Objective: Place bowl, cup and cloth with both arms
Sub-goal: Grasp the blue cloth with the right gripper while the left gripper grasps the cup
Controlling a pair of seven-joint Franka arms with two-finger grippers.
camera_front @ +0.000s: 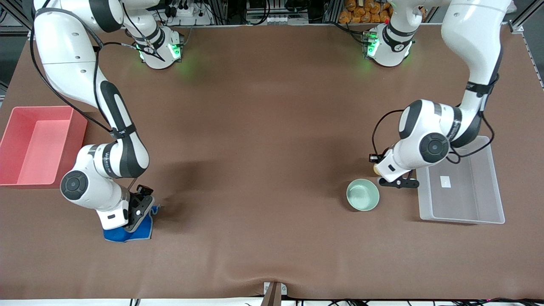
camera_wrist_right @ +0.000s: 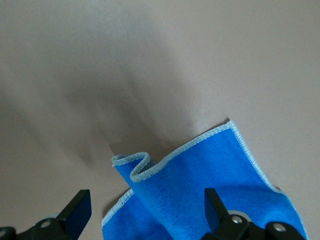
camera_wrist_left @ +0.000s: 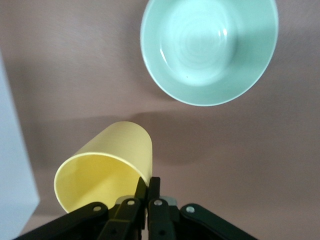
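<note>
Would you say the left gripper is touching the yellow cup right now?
Touching: the left wrist view shows the left gripper shut on the cup's rim.

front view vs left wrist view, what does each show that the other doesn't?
Front only: the right gripper down at the blue cloth, the pink bin at the right arm's end of the table, and most of the clear bin's outline.

Left wrist only: the left gripper shut on the rim of the yellow cup, which is tilted, and the bowl's glossy inside.

Both: the green bowl on the brown table, beside the cup.
</note>
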